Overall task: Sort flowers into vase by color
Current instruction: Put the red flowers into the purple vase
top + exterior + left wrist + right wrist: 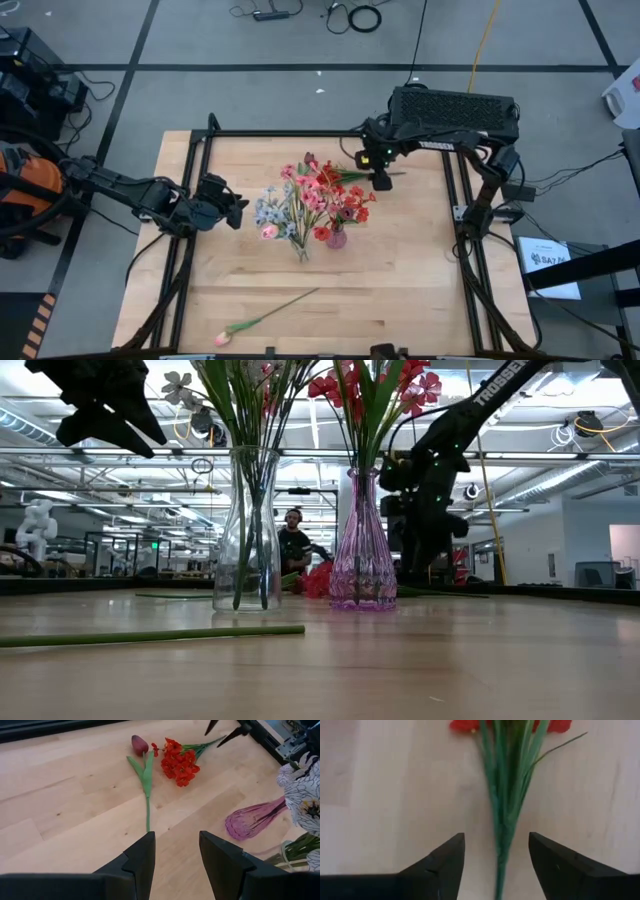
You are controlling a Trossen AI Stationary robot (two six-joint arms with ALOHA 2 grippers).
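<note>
Right wrist view: open right hand [496,857] straddles red spray [506,795].
Its stems run lengthwise between the fingers, near the bench's far edge; left hand [232,212], open, waits mid-left.

Your left gripper [176,851] holds its fingers apart over bare wooden table [65,810]. Directly ahead of them lies a dark red tulip [139,744], stem toward the fingers. Beside it lies a red spray [179,761]. A purple vase [254,819] stands off to one side.
</note>
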